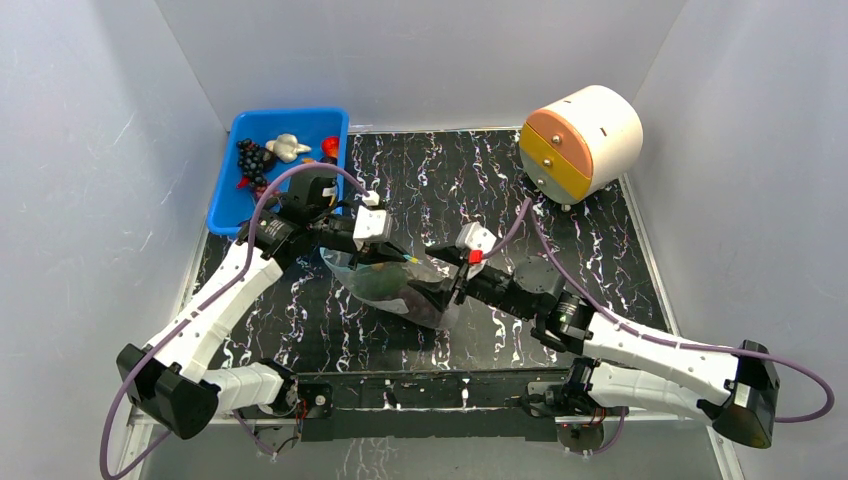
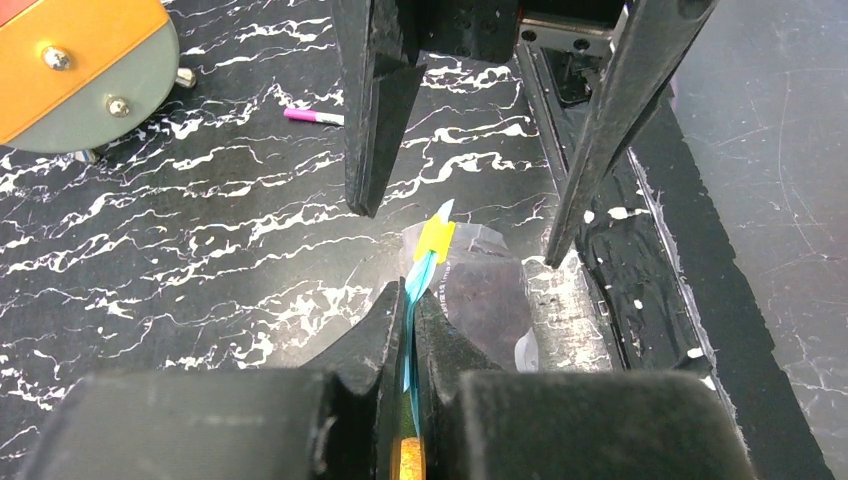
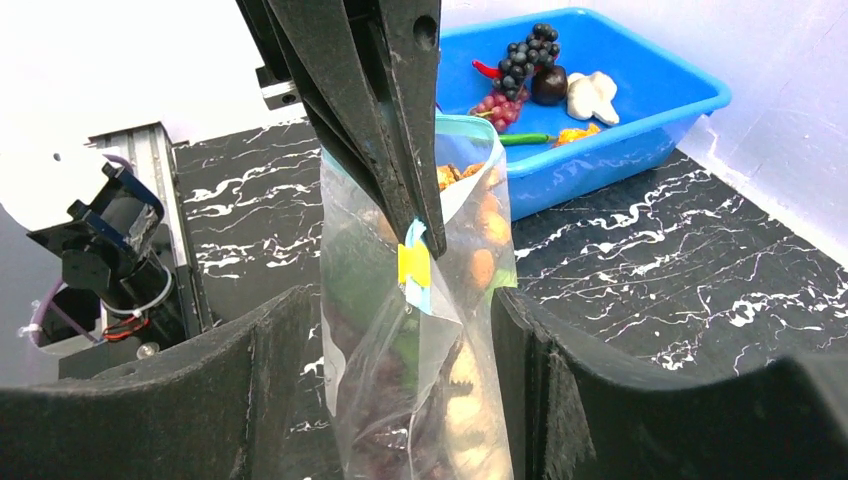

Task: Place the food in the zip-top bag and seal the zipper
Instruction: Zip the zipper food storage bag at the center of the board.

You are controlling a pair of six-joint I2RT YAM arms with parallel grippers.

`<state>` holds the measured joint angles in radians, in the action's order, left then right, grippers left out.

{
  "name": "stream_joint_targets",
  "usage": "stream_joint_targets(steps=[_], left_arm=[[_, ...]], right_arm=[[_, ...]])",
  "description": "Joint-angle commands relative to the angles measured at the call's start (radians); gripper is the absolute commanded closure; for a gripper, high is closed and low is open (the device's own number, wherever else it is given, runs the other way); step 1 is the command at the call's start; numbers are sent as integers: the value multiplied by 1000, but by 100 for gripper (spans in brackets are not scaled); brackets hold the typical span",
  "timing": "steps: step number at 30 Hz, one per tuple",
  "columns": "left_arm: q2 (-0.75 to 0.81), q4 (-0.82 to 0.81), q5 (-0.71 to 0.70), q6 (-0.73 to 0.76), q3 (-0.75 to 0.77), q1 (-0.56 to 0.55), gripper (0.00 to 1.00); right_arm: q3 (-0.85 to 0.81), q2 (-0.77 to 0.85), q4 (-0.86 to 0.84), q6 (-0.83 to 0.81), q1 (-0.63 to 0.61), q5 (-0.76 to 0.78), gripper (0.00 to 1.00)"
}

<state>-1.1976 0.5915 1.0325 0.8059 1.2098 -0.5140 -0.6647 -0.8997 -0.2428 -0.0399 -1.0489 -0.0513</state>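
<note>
Zip-top bag (image 1: 400, 290): clear, filled, standing mid-table, near and right of the blue bin (image 1: 280, 165).
Soft crinkled plastic; the zipper (image 2: 415, 285) is a thin teal strip carrying a yellow tab (image 3: 413, 264). The left gripper (image 2: 410, 315) is pressed together on the zipper. The right gripper (image 3: 400, 310) is spread, one finger on either side of the bag. The right wrist view shows the contents: orange-brown pieces (image 3: 482, 265) high up, green and dark purple shapes lower. Only the left wrist view shows a pink marker (image 2: 313, 117) on the table (image 2: 150, 250). The top view shows a grape bunch (image 1: 252, 160) in the bin and a white drum (image 1: 590, 135) far right.
</note>
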Motion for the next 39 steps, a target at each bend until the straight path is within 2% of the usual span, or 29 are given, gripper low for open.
stream_joint_targets(steps=[1,6,7,8,9,13,16,17,18,19,20,21,22,28,32,37,39], left_arm=[[43,-63,107,-10,-8,3,100],[51,-48,120,-2,-6,3,100],[55,-47,121,1,-8,3,100],[61,-52,122,-1,-14,3,100],[66,-63,125,-7,-21,3,100],[74,-94,156,-42,-42,3,100],[74,-107,167,-48,-46,4,100],[73,-109,170,-47,-46,4,100],[76,-113,168,-49,-44,3,100],[82,-111,145,-52,-40,3,92],[102,-93,93,-35,-36,4,52],[129,-78,51,1,-33,3,36],[141,-83,41,5,-32,4,34],[120,-64,111,29,17,3,33],[71,18,137,108,41,3,36],[28,102,154,182,76,3,46],[21,90,153,170,79,3,54]], right_arm=[[30,-12,-172,-38,9,-1,36],[47,-13,-154,-92,37,-57,36],[51,-13,-154,-100,41,-71,41],[56,-12,-165,-107,45,-84,56],[67,-11,-191,-107,46,-92,66],[84,-50,-266,-107,46,-95,67],[56,-68,-252,-126,46,-86,71],[52,-68,-256,-129,47,-93,79],[39,-71,-247,-135,46,-109,90],[22,-76,-214,-143,46,-125,100],[10,-65,-183,-146,47,-134,100],[7,-54,-167,-146,47,-134,100],[5,-50,-157,-148,47,-138,100],[-108,-88,23,-169,48,-166,100],[-139,-90,41,-175,46,-169,100],[-150,-94,57,-178,46,-172,100],[-149,-97,57,-179,47,-179,100]])
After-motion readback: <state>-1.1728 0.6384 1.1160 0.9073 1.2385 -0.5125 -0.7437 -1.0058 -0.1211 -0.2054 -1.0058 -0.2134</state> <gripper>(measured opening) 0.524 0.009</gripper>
